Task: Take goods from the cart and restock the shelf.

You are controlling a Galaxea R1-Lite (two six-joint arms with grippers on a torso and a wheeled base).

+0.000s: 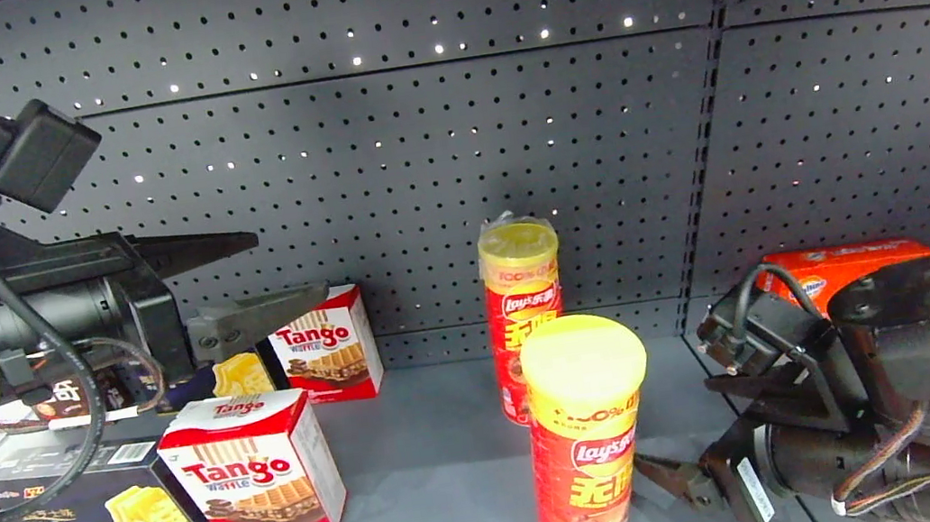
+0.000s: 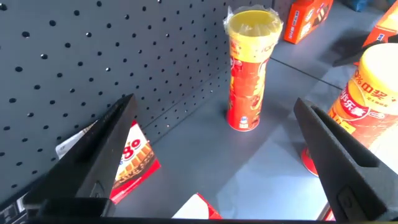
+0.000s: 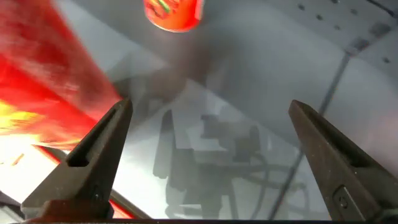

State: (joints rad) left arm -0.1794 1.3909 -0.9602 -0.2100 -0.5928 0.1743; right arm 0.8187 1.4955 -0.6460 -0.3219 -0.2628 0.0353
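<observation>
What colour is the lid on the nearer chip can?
Yellow lid on a red can; head view shows it best.

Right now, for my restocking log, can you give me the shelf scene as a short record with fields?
shelf: grey, partly stocked
front can: upright, yellow lid
rear can: upright, behind it
front wafer box: upright, left of cans
rear wafer box: farther back
orange box: far right, partly hidden
left gripper: open, empty, above the boxes
right gripper: open, empty, low beside front can
</observation>
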